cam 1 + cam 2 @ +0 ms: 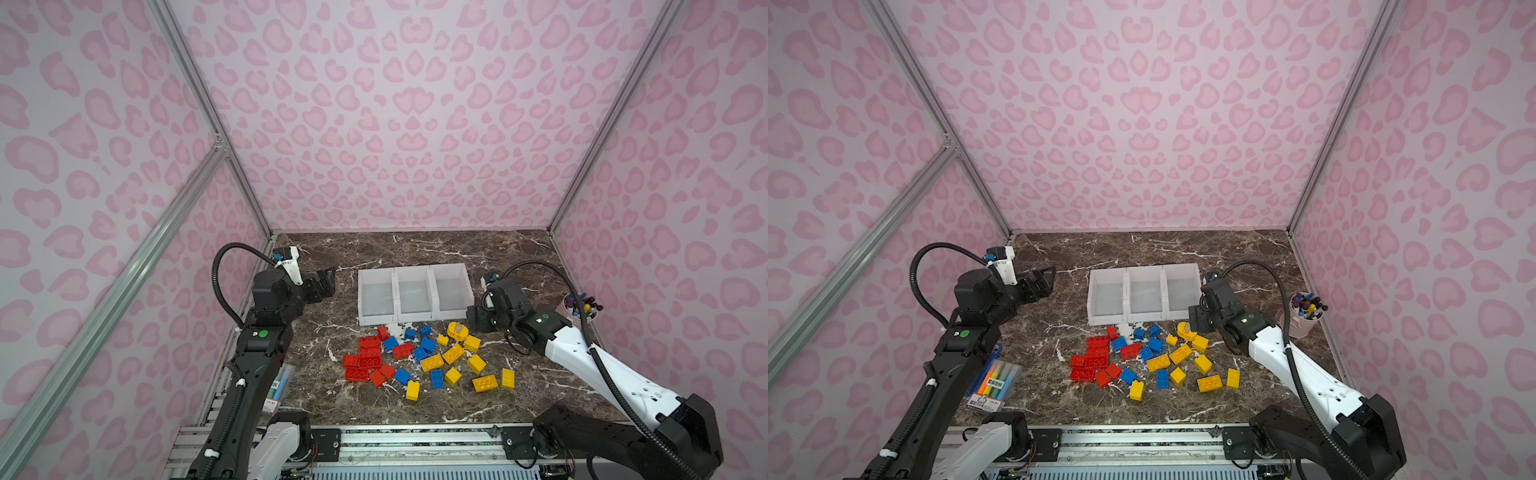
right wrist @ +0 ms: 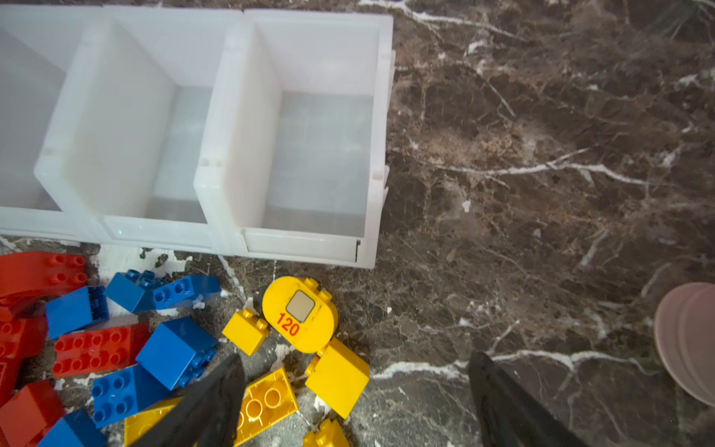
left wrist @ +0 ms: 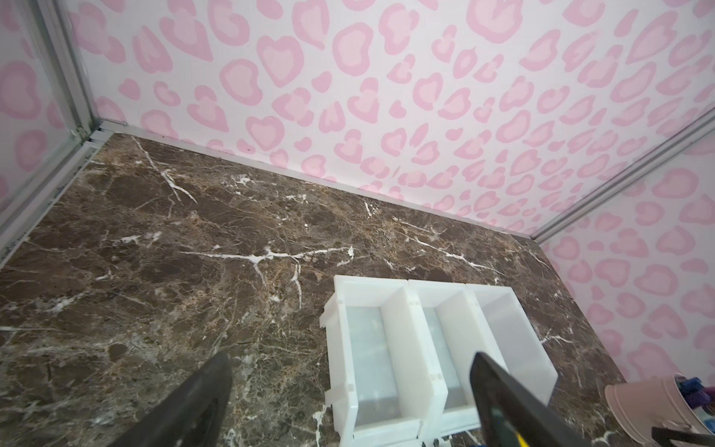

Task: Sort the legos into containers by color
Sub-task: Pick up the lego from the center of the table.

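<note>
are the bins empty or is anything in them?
Empty. In both top views all three bins show bare pale floors; every brick lies on the table in front of them.

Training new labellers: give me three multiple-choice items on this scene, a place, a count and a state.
1. Where is the rounded yellow piece? A in a bin; B on the table before the bins; C in the pen cup.
2. How many bins? A two; B three; C four.
3. The left gripper is: A open, empty; B shut on a red brick; C shut on a pen.
Answers: B, it lies on the table outside the bins; B, three joined bins show; A, its jaws stand apart, nothing between.
</note>
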Tool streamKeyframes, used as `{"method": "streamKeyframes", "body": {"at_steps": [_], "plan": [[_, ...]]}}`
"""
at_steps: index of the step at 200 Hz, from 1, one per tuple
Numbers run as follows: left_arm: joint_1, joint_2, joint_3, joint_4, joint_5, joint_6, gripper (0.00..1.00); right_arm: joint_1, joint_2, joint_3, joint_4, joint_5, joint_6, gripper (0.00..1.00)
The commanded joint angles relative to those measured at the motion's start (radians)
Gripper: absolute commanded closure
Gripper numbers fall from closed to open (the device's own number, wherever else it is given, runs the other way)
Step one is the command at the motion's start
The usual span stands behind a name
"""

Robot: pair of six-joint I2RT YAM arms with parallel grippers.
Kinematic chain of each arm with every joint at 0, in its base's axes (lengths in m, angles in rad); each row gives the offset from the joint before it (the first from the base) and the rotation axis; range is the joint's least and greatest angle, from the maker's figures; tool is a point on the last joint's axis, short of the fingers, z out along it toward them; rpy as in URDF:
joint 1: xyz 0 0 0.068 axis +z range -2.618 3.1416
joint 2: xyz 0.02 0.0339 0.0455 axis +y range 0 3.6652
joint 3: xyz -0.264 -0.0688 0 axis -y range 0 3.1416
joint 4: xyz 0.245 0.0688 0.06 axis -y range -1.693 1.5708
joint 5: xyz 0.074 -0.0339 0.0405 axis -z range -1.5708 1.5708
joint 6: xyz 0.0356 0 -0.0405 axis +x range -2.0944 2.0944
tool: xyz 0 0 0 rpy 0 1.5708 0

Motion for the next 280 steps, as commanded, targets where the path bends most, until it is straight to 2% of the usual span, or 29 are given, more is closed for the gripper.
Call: {"method": "streamKeyframes", "body": {"at_steps": [1, 33, 70, 122, 197, 280], "plan": [[-0.003, 0.001, -0.012, -0.027, 0.056, -0.001, 0.03, 0.007, 0.014, -0.014, -0.078, 0.03, 0.097, 0.16], [-0.012, -0.057, -0.061, -0.005, 0.019, -0.023, 0.03, 0.037, 0.039, -0.038, -0.094, 0.04, 0.18, 0.18], [-0.027, -0.068, -0.076, -0.02, 0.037, -0.023, 0.03, 0.09, 0.107, -0.023, -0.089, 0.096, 0.27, 0.19], [-0.046, -0.068, -0.083, -0.022, 0.048, -0.022, 0.03, 0.135, 0.225, 0.012, -0.082, 0.155, 0.375, 0.29], [-0.052, -0.07, -0.104, 0.0, 0.084, -0.041, 0.03, 0.148, 0.302, -0.018, -0.031, 0.15, 0.428, 0.35], [-0.057, -0.076, -0.112, -0.002, 0.091, -0.043, 0.03, 0.165, 0.371, -0.01, 0.0, 0.148, 0.457, 0.38]]}}
